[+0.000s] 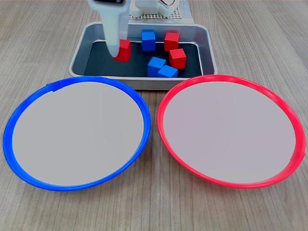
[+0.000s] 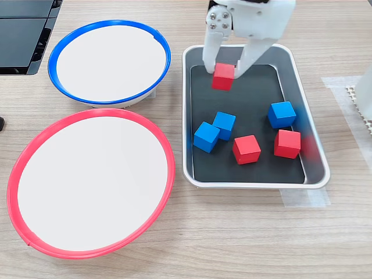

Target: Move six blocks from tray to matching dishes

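My gripper (image 2: 224, 65) pinched a red block (image 2: 223, 77) above the tray (image 2: 193, 168) floor, on a pale wood-grain table (image 2: 232, 244); five other blocks (image 2: 246, 149) lay in the tray, and both dishes (image 1: 77, 134) sat bare beside it.

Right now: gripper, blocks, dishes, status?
Gripper holding a red block above the tray floor. Five other blocks loose in tray. Blue-rimmed dish and red-rimmed dish empty. Nothing in the way.
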Available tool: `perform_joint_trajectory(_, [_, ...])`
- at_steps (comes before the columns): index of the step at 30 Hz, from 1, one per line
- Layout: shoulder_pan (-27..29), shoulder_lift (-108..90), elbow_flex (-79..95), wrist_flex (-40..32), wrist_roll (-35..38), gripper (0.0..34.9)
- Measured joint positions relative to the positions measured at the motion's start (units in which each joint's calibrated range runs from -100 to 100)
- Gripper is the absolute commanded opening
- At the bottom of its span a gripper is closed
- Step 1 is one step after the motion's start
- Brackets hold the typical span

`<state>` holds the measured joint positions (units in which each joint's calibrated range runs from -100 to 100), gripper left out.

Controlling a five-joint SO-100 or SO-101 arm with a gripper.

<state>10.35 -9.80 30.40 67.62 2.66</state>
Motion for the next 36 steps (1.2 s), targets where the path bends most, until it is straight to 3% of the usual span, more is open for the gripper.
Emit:
perform_joint_trajectory(3, [-10.8, 2.8, -13.2, 0.9, 0.8, 0.1])
perform_joint_trajectory(9, [-24.6, 18.6, -35.6, -4.4, 0.9, 0.5])
perform_joint_trajectory(10, [-25.6, 21.1, -37.6, -5.5, 0.9, 2.7])
perform_joint_trajectory(13, [-27.9, 27.7, -39.7, -9.2, 2.3, 16.5])
perform_joint_trajectory(15, [-28.4, 30.1, -39.7, -11.1, 4.3, 21.8])
perform_joint_trajectory(20, [-28.4, 28.8, -37.3, -8.6, 7.5, 13.7])
perform_joint_trajectory(22, [-27.8, 25.7, -34.8, -5.5, 8.9, 6.3])
perform_joint_trajectory(24, [-26.5, 21.1, -31.9, -2.1, 10.6, 1.2])
perform_joint_trajectory(26, [-22.5, 12.9, -26.5, 6.0, 13.5, 0.4])
perform_joint_trajectory(29, [-18.5, 7.4, -22.1, 11.1, 14.7, 0.4])
perform_joint_trajectory(30, [-16.6, 5.4, -19.6, 12.9, 14.7, 1.4])
perform_joint_trajectory(31, [-15.0, 3.7, -17.0, 14.2, 14.7, 5.1])
perform_joint_trajectory(32, [-10.5, 0.0, -9.1, 14.4, 13.4, 13.3])
perform_joint_trajectory(33, [-10.1, -0.4, -7.6, 14.9, 13.0, 15.5])
perform_joint_trajectory(34, [-8.9, -2.0, -2.2, 13.7, 10.8, 20.5])
perform_joint_trajectory(36, [-7.9, -2.0, 1.4, 13.0, 7.6, 21.6])
